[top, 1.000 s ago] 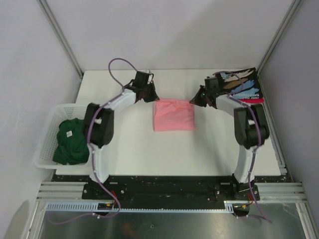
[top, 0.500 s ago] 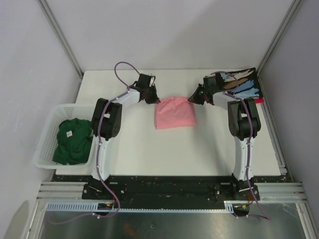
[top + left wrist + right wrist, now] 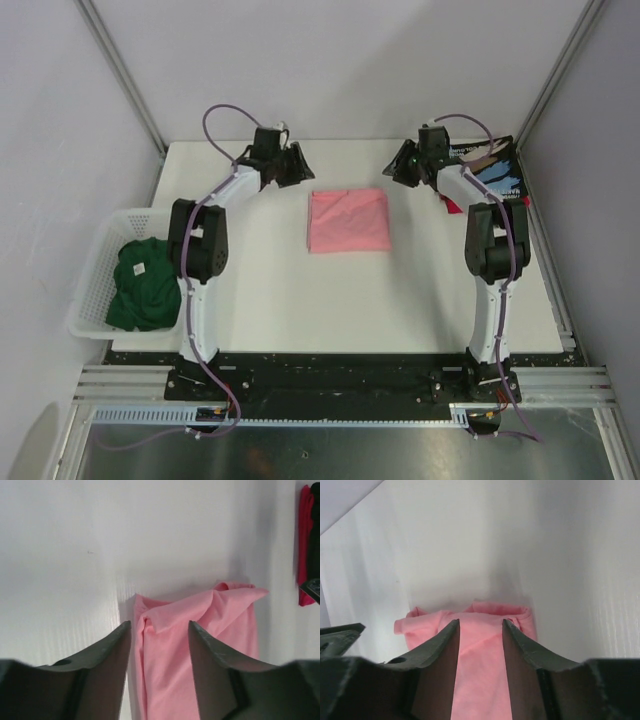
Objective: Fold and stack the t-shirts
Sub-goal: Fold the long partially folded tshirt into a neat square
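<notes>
The left gripper (image 3: 291,166) hangs open and empty just past the far-left corner of the light pink folded cloth t-shirt (image 3: 348,221). The right gripper (image 3: 401,172) stands the same way, open and empty, off the far-right corner. In each wrist view the dark fingers (image 3: 107,660) are spread, with only pink cloth showing beyond the gap. That pink t-shirt lies as a rough rectangle on the white flat surface (image 3: 300,300), a little far of centre and apart from both grippers. The main risk, as I judge it, sits at its far edge. The corners there are bunched and puffed, not flat, so the fold may creep open. A pinch taken there could also catch only the top layer and peel the bundle apart when it is lifted for stacking. The right arm is close to the black printed cloth t-shirt (image 3: 503,168) at the far-right corner, with the red cloth t-shirt (image 3: 520,201) showing at its near edge. A careless swing could drag that pile askew or toward the surface's right edge. The dark green crumpled cloth t-shirt (image 3: 145,285) sits unfolded in the white slatted plastic basket (image 3: 88,275) at the near left, and hooking the basket's wall while reaching in could tip it.
</notes>
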`<state>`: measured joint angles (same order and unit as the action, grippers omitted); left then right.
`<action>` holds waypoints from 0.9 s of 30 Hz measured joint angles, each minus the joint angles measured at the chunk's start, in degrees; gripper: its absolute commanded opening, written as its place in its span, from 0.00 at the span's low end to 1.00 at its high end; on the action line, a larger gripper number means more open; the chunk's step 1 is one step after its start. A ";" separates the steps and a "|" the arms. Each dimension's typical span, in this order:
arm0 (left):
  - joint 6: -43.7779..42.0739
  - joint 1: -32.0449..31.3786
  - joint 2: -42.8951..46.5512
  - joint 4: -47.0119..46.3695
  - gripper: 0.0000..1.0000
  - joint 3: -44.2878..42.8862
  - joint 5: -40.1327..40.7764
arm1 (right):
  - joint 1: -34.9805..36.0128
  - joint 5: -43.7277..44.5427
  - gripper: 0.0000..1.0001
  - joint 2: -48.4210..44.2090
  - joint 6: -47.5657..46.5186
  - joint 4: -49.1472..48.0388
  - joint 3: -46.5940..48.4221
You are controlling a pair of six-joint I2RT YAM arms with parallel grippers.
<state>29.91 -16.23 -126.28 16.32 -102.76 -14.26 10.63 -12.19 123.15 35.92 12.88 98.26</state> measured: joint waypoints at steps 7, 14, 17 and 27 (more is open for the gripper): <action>0.35 -0.11 7.21 -0.57 0.01 6.86 -0.81 | 3.08 0.59 0.20 -3.13 -1.60 1.27 -3.76; 0.55 -2.19 6.69 -0.52 0.00 8.85 -3.13 | 6.25 -1.44 0.17 -2.10 -1.95 1.88 -3.52; 0.63 -2.75 4.87 -0.66 0.00 8.35 -4.26 | 6.14 -2.12 0.16 0.92 -2.03 2.01 -1.64; 1.81 -2.58 -8.57 -0.57 0.03 -1.88 -3.91 | 3.93 -4.04 0.21 14.27 -2.10 5.14 11.37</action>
<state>31.73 -18.81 -134.85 15.75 -104.64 -18.17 14.57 -16.23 137.43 33.82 18.02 109.62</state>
